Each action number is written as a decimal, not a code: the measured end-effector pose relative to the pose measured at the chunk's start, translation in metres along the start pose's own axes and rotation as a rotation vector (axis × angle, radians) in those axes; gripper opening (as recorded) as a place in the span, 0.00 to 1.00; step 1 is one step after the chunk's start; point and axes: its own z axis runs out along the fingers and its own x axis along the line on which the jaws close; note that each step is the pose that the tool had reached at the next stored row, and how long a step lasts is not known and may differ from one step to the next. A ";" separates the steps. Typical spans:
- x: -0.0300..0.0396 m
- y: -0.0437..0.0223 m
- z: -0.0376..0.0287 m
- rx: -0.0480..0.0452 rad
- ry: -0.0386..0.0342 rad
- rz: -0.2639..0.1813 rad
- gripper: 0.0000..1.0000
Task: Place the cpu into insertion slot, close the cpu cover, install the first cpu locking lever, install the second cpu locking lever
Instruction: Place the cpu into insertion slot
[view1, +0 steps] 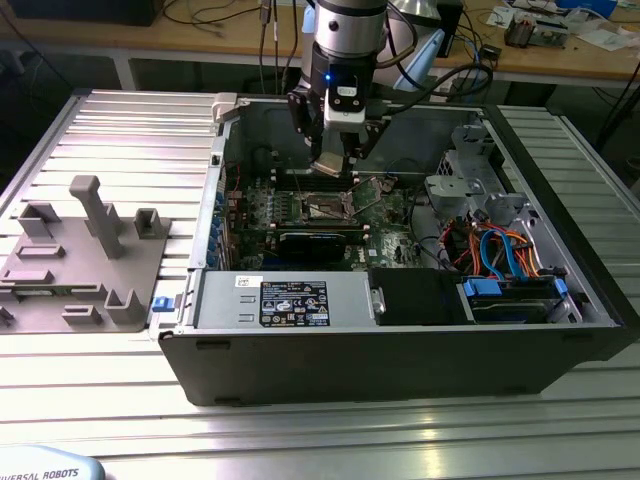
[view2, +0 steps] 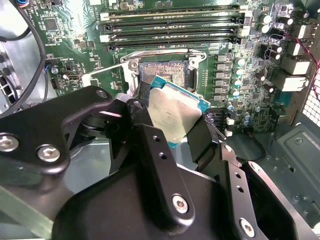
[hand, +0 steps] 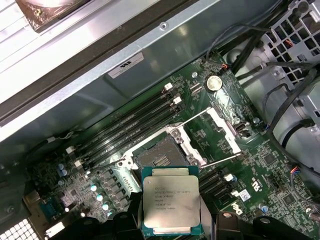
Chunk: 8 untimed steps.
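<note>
Black fingers (view2: 155, 150) of the gripper (view2: 175, 120) stand in the foreground of the second wrist view. They are pressed against two opposite edges of the cpu (view2: 172, 110), which is pinched between them.

Position of the cpu: it is held off the green circuit board (hand: 272, 165) with its silver-grey top facing the first wrist camera. It sits just beside the near edge of the insertion slot (hand: 159, 159) and is not seated in it. The slot is uncovered, with its contact field exposed. The cpu cover (hand: 225, 122) lies folded back to the right of the slot in the first wrist view.

In the exterior view the gripper (view1: 335, 165) hangs inside the open computer case (view1: 400, 360), directly above the slot (view1: 328, 207).

Markings: several lines of small print cross the cpu top (hand: 171, 200). A white label (hand: 126, 65) is stuck to the grey case wall. A black-and-white label (view1: 293, 302) sits on the power supply box. A small white sticker (hand: 243, 195) lies on the board near the cpu. None of this print is transcribed.
</note>
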 end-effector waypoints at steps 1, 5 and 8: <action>0.0000 0.0000 0.0000 0.0000 0.0000 0.002 0.54; 0.0000 0.0000 0.0001 -0.0002 -0.0003 0.016 0.54; 0.0000 0.0000 0.0002 -0.0004 -0.0006 0.029 0.54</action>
